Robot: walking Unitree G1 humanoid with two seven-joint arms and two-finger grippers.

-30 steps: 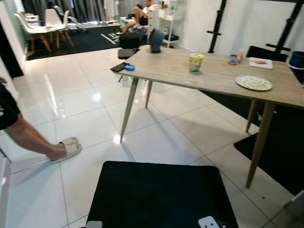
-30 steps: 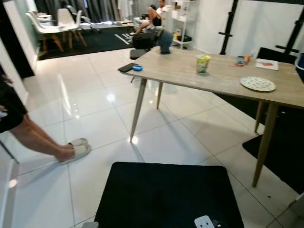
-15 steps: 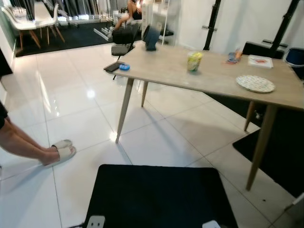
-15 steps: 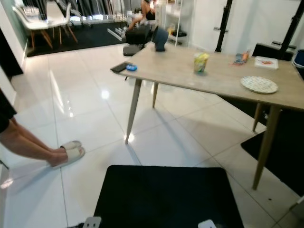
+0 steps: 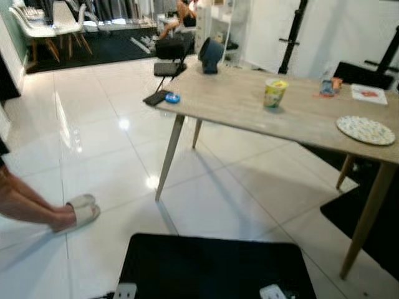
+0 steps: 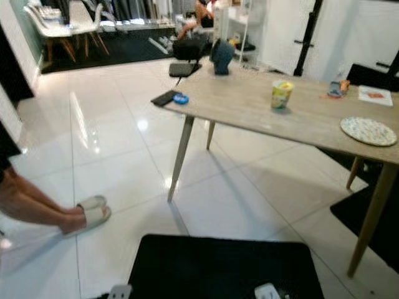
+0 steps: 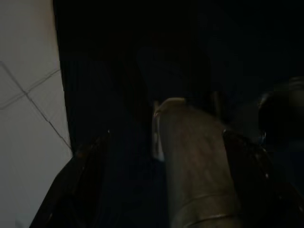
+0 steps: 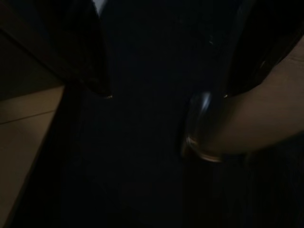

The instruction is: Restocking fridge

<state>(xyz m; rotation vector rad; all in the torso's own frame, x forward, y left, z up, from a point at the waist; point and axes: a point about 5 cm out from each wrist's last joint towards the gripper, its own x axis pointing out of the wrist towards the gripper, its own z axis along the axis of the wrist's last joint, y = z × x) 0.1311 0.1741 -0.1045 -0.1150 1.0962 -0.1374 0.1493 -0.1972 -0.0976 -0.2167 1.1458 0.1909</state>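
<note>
A wooden table [image 5: 237,103] on slanted legs stands ahead and to the right. On it are a yellow-green cup [image 5: 274,93], a patterned plate [image 5: 365,129], a black phone [image 5: 154,98] beside a small blue object [image 5: 172,98], and a dark blue round object [image 5: 211,56]. A black flat surface [image 5: 212,268] lies just below me. Both arms are moving. The left gripper [image 7: 166,152] and right gripper [image 8: 171,61] appear in very dark wrist views, over the black surface, with pale floor [image 7: 28,118] at the side.
A person's bare legs in pale slippers [image 5: 78,212] reach in from the left on the glossy white tiles. White chairs [image 5: 37,25] and another seated person [image 5: 184,12] are far back. A black mat [image 5: 374,218] lies under the table's right end.
The whole picture has shifted, so my head camera has moved; the table now sits slightly further right and lower in view. The person's legs stay at the left edge.
</note>
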